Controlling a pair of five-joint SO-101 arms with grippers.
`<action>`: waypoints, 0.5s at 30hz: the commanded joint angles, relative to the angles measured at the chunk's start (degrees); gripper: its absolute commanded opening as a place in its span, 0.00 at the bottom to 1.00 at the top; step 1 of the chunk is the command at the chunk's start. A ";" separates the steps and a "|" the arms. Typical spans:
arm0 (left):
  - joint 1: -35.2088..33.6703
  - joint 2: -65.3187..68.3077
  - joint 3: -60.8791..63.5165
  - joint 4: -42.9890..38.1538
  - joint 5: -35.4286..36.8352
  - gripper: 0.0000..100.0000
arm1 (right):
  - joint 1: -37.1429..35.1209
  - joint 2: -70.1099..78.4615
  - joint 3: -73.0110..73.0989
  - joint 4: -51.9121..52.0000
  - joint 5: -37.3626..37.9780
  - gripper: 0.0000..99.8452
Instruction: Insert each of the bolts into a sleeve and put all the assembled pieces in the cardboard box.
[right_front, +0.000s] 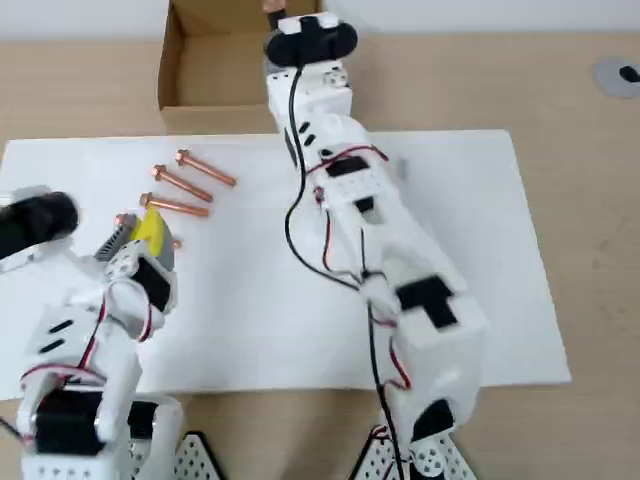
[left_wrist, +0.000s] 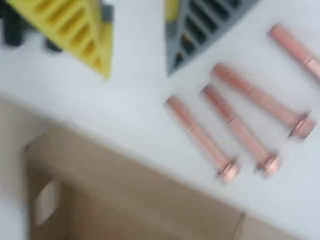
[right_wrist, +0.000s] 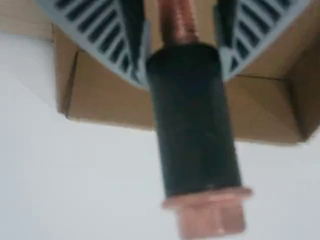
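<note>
Right tool (right_wrist: 177, 30) pinches sleeved bolt (right_wrist: 192, 120) by its bare shank, at cardboard box (right_front: 212, 75). Left tool (left_wrist: 137, 70) spread, near four loose bolts (left_wrist: 200, 135) on white sheet (right_front: 250, 320).

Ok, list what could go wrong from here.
1. The right pincer holds the bolt in its sleeve near the box wall; released here, it might hit the rim and fall outside.
2. The open left pincer is near the close-lying loose bolts; grabbing one could roll the others.
</note>
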 joint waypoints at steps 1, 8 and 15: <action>-0.26 -0.48 3.60 -3.34 -4.31 0.09 | 2.51 7.69 -13.14 -1.76 -0.44 0.01; -0.26 -0.48 6.86 -6.15 -6.51 0.08 | 2.95 21.76 -28.88 5.19 -0.53 0.01; -0.26 -0.48 7.12 -6.51 -6.51 0.08 | 3.03 29.85 -44.00 17.05 -0.53 0.03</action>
